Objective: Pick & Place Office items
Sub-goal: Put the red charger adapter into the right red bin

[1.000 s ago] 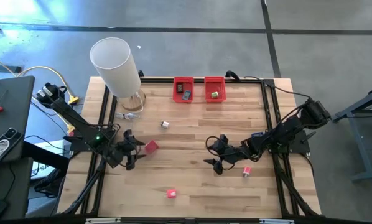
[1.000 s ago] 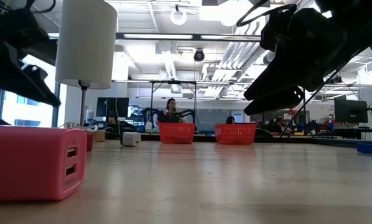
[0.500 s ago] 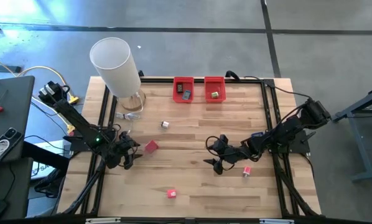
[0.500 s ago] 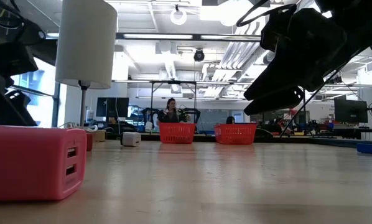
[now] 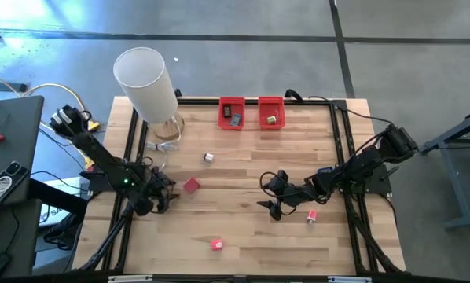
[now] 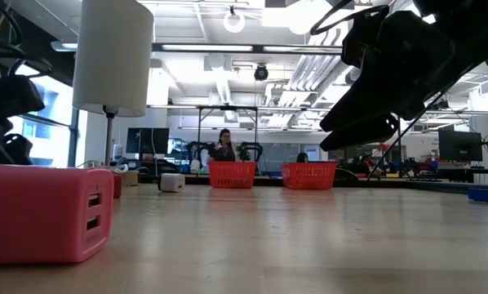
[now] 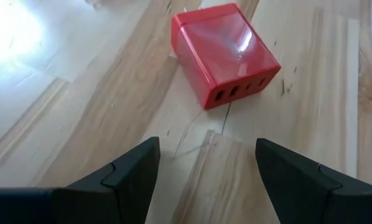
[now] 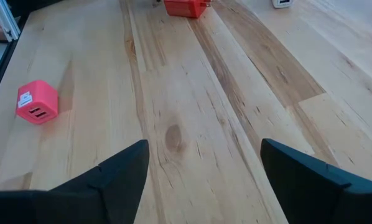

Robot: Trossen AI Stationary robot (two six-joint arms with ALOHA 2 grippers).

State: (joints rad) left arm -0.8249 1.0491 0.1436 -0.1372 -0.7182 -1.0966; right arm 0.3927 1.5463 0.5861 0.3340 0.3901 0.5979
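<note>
Approach step, by the look of it: left gripper [image 7: 201, 165] low over the surface [image 5: 243, 157], jaws apart and empty, with the red charger block [image 7: 226, 53] lying flat just ahead of the fingertips, not touching. Next: advancing to straddle the block, then closing and carrying to a red bin [image 5: 232, 112], probably. Right gripper [image 5: 271, 195] waiting mid-surface, jaws apart, another red piece [image 8: 37, 101] well off.

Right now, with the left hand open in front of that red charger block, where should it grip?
Grip the red charger block across its two plain side faces, coming in from the port side the left hand already faces. It lies flat, slightly skewed, so rotate a little first.
</note>
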